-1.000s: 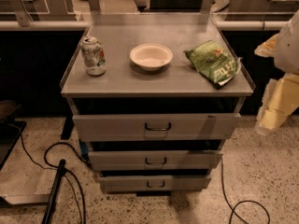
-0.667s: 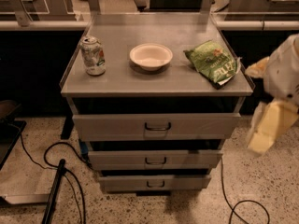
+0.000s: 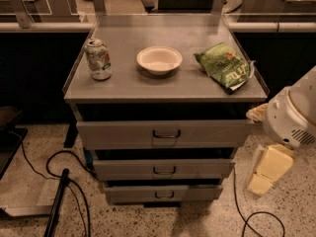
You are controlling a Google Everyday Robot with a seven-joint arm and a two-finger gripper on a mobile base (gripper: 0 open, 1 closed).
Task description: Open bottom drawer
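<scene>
The bottom drawer [image 3: 163, 193] is the narrowest grey front at the base of the grey metal cabinet [image 3: 165, 85], with a small dark loop handle [image 3: 164, 195]. Its front stands pushed in, and its inside is hidden. My gripper [image 3: 269, 170] is a cream-coloured piece hanging below my white arm housing [image 3: 294, 115] at the right. It is to the right of the cabinet, about level with the middle drawer [image 3: 163, 168], apart from every drawer and above and right of the bottom drawer's handle.
On the cabinet top stand a soda can [image 3: 98, 59], a white bowl [image 3: 159, 59] and a green chip bag [image 3: 224, 66]. The widest drawer [image 3: 165, 134] is on top. Black cables [image 3: 59, 167] and a dark pole [image 3: 57, 206] lie on the speckled floor at left; another cable [image 3: 256, 220] lies at right.
My arm and gripper have moved down and slightly left along the cabinet's right side, from top-drawer height to middle-drawer height. The drawers and the things on top have not moved.
</scene>
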